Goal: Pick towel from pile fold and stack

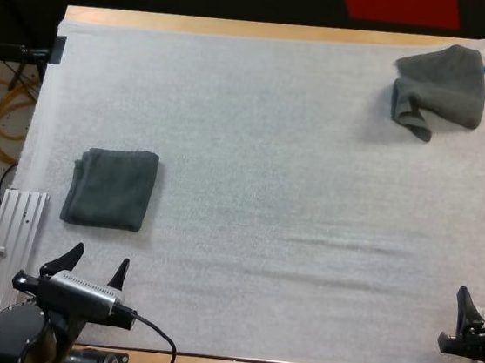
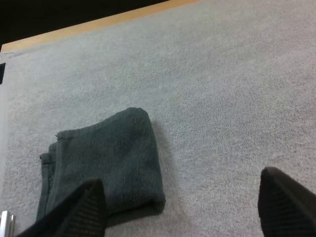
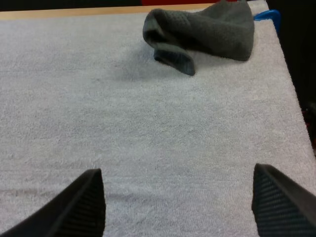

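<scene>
A folded dark grey-green towel lies flat on the left side of the white mat. A crumpled towel of the same colour sits at the mat's far right corner. My left gripper hovers near the front edge, just in front of the folded towel, open and holding nothing. My right gripper is raised at the right edge, well short of the crumpled towel. It is open over bare mat.
A metal rail runs along the mat's front left side. The wooden table edge borders the far side. A wide stretch of bare mat separates the two towels.
</scene>
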You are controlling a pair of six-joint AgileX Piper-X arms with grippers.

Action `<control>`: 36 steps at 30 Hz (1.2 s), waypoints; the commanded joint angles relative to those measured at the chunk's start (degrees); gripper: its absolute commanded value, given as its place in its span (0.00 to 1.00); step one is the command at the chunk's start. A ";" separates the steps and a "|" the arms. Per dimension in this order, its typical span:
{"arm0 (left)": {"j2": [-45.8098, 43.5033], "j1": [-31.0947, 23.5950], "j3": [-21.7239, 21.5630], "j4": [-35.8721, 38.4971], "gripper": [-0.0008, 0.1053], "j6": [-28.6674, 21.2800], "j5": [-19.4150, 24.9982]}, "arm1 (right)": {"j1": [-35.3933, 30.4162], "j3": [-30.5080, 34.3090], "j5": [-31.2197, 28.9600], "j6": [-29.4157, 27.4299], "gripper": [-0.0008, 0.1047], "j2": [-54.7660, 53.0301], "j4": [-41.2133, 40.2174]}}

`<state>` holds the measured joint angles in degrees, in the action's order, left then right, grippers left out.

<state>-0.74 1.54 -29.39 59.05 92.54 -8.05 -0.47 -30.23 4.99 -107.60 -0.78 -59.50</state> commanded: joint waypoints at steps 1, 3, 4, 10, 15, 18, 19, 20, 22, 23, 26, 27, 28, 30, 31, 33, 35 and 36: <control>-7.71 0.28 -0.13 -0.81 0.60 0.57 0.64 | -0.22 -0.08 0.05 -0.11 0.59 -2.10 0.17; -7.71 0.28 -0.13 -0.81 0.60 0.89 0.83 | -0.22 -0.08 -0.22 -0.11 0.59 -2.10 0.26; -7.42 0.28 -0.13 -1.17 0.60 1.48 1.29 | -0.22 -0.08 -0.70 0.21 0.59 -2.10 0.66; -0.40 0.28 -3.13 -1.91 0.60 1.00 1.78 | -0.22 -1.77 -3.93 1.12 0.59 -0.73 0.86; 10.21 0.28 -9.54 -4.71 0.60 -1.34 -3.66 | -0.22 -7.01 -3.93 1.15 0.59 4.70 0.06; 16.66 2.12 -14.25 -6.76 0.60 -1.35 -6.63 | -0.22 -11.15 -3.43 1.15 0.59 9.56 0.06; 18.88 3.33 -15.89 -7.26 0.60 -1.35 -7.54 | -0.22 -12.97 -2.74 1.15 0.59 11.51 0.06; 20.54 4.24 -16.99 -7.65 0.60 -1.35 -7.92 | -0.22 -13.99 -2.23 1.15 0.59 12.34 0.06; 24.47 7.92 -20.93 -8.49 0.60 -1.26 -8.55 | -0.22 -17.10 0.20 1.15 0.59 15.80 0.06; 25.56 9.24 -21.79 -8.68 0.60 -1.24 -8.55 | -0.22 -17.99 1.42 1.15 0.59 17.07 0.06; 29.85 14.99 -26.55 -9.25 0.60 -1.26 -8.82 | -0.22 -21.53 5.65 1.15 0.59 21.40 0.06; 31.34 16.84 -28.22 -9.25 0.60 -1.26 -9.59 | -0.22 -22.72 7.58 1.50 0.59 22.97 0.06; 32.66 18.28 -29.55 -9.25 0.60 -1.26 -10.65 | -0.22 -23.84 9.57 1.89 0.59 24.65 0.16; 34.82 20.06 -31.22 -9.25 0.60 -1.26 -11.72 | -0.22 -25.17 11.99 2.19 0.59 26.85 0.17; 36.05 20.94 -32.11 -9.25 0.60 -1.26 -12.15 | -0.22 -25.69 13.00 2.33 0.59 28.20 0.17; 37.71 21.61 -32.75 -9.25 0.60 -1.10 -12.43 | -0.22 -26.10 14.44 2.33 0.59 30.70 0.73; 39.05 21.62 -32.82 -9.25 0.60 -1.10 -13.58 | -0.22 -26.12 14.62 2.33 0.59 33.31 1.97; 39.72 21.62 -32.82 -9.25 0.60 -1.10 -14.26 | -0.22 -26.12 14.62 2.33 0.59 35.20 2.80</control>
<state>39.05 22.83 -61.92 50.06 91.34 -21.53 -0.47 -56.00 18.69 -105.16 34.19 -57.53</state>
